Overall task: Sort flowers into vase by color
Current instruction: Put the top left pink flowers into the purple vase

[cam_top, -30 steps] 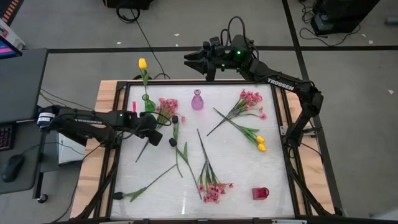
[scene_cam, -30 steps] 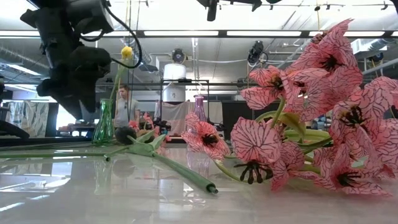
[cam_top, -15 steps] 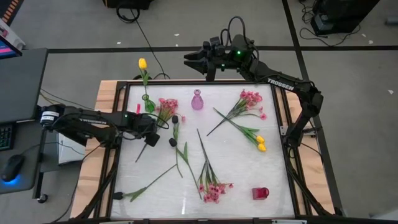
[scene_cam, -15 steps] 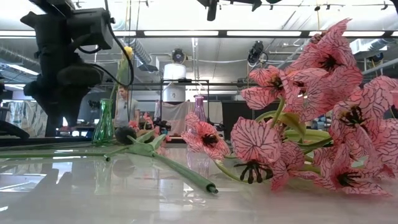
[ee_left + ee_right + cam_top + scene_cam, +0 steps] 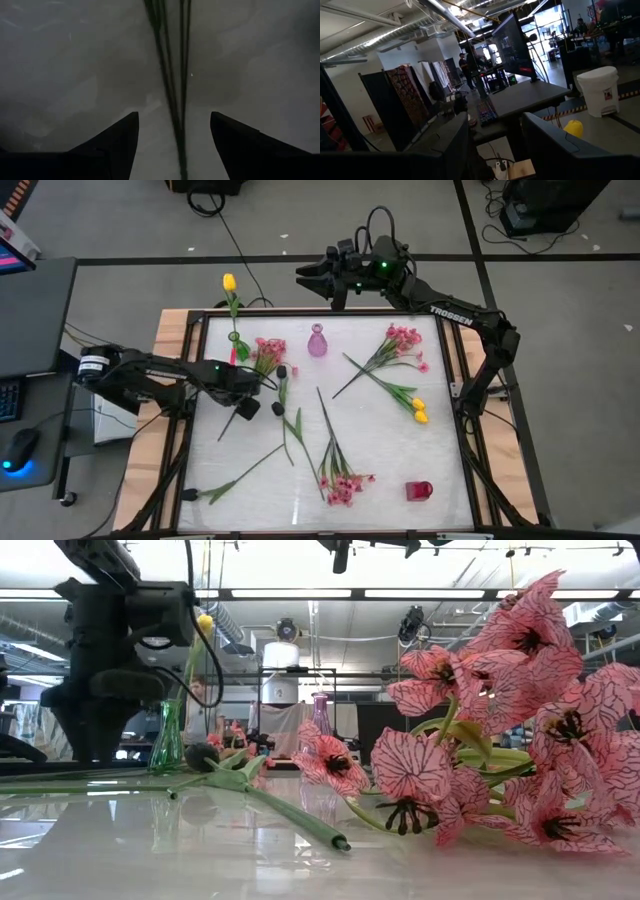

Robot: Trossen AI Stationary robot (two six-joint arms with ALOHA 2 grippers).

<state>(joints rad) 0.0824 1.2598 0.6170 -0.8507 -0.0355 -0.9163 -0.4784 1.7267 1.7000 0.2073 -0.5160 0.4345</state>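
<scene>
My left gripper (image 5: 246, 404) points down, open, low over the table's left half. Its fingers straddle the green stems (image 5: 172, 75) of a pink spray whose blossoms (image 5: 268, 352) lie near the green vase (image 5: 238, 346); I see no touch. That vase holds a yellow tulip (image 5: 229, 282). A pink-purple vase (image 5: 317, 340) stands at the far middle. More flowers lie flat on the table: a pink spray (image 5: 402, 338), yellow tulips (image 5: 418, 410), dark tulips (image 5: 279, 410) and another pink spray (image 5: 342, 484). My right gripper (image 5: 305, 274) waits open, high beyond the far edge.
A red vase (image 5: 419, 491) lies at the near right corner. The wooden table frame (image 5: 170, 330) borders the white top. In the low view the pink blossoms (image 5: 500, 720) fill the right side. A person (image 5: 200, 710) stands in the room behind.
My left gripper has sunk toward the table over the pink spray's stems and has tipped to point more steeply down, staying open. The flowers have not moved.
</scene>
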